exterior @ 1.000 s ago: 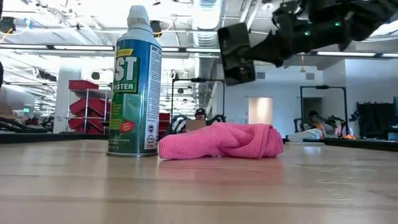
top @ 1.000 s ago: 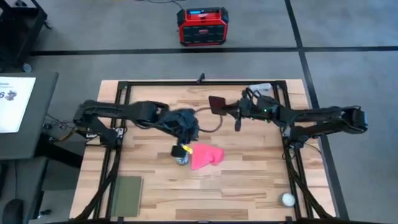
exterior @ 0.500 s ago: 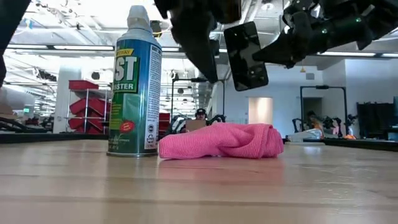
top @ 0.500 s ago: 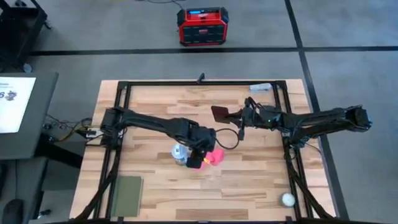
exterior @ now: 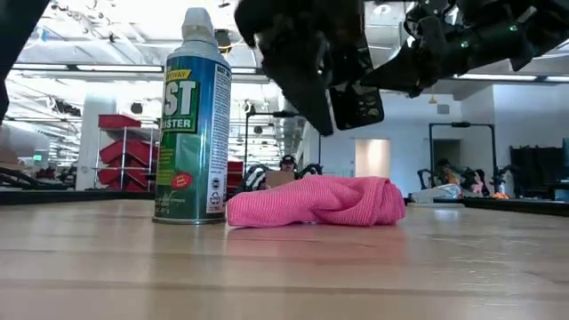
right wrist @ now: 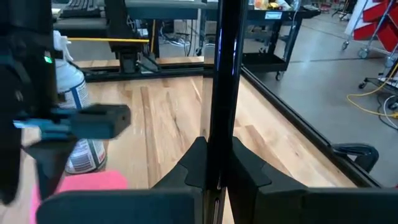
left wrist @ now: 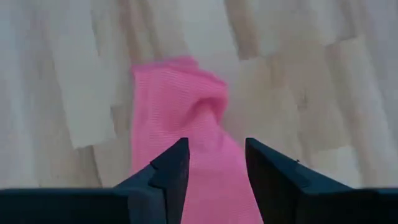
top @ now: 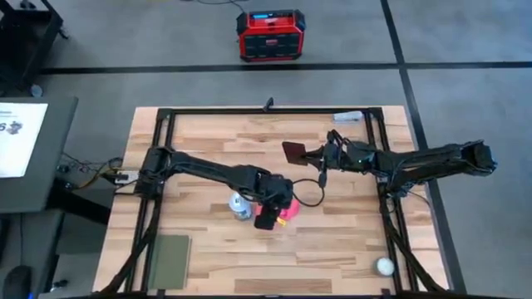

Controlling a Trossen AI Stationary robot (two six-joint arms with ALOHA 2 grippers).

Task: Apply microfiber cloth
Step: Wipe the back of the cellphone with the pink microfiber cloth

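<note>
The wooden table [top: 208, 249] is in the middle of the high view; its black frame [top: 158, 208] runs along the edges. The left arm [top: 199, 169] reaches from the left side toward the middle of the table; the right arm [top: 432, 162] reaches in from the right side and stays above the far half.

The dull green pad [top: 170, 259] lies flat near the front left corner, well apart from the other things. The microfiber cloth [exterior: 311, 203] is a bright pink, crumpled heap near the middle of the table; in the low view it lies on the wood just beside the spray can [exterior: 193, 116], which stands upright; I cannot tell if the two are touching. In the high view most of the cloth [top: 288, 213] is hidden under the left gripper [top: 268, 218].

The left gripper [left wrist: 216, 168] hangs directly above the cloth [left wrist: 186, 124]; its two fingers [left wrist: 171, 171] are spread moderately, with the pink fabric visible between them, and they grip nothing. The right gripper [right wrist: 217, 177] is closed on the thin edge of the black phone [right wrist: 225, 74]; in the high view it holds the phone [top: 293, 152] up in the air over the far part of the table.

A small white ball [top: 384, 266] rests near the front right corner.
</note>
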